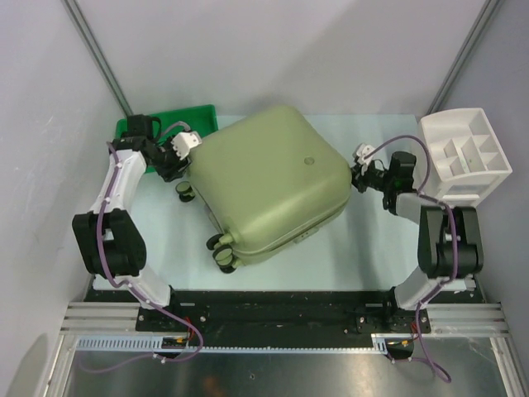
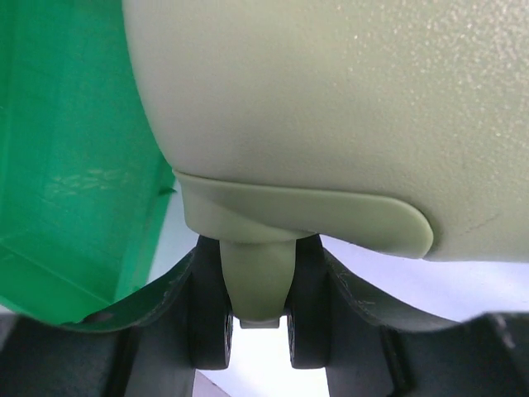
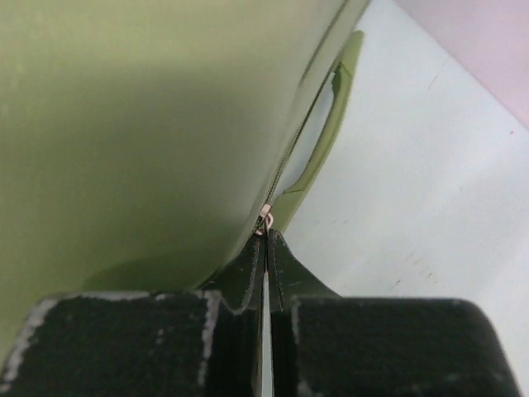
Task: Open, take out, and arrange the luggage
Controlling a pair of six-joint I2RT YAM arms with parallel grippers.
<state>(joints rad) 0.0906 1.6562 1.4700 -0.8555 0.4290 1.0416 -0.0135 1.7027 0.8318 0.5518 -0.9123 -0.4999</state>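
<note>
The table [image 1: 364, 248] fills the middle of the top view. The luggage [image 1: 269, 178] lies flat and closed at the centre of it, turned at an angle, with one corner toward the upper left and one toward the right. The white organizer [image 1: 463, 157] stands at the upper right, apart from the luggage. The green tray [image 1: 178, 120] sits at the upper left, just behind the luggage's upper-left corner. The left gripper [image 1: 178, 161] is at that corner. In the left wrist view its dark fingers [image 2: 157, 306] straddle an olive-green part that sticks out from the shell and press against both outer sides, so the jaws are clamped on that part. The right gripper [image 1: 357, 175] is at the luggage's right corner. In the right wrist view its fingers are pressed together on the zip pull [image 3: 264, 221], on the seam between the two shells. An olive handle [image 3: 329, 132] runs along the shell side beyond the pull, toward the upper right of that frame.
</note>
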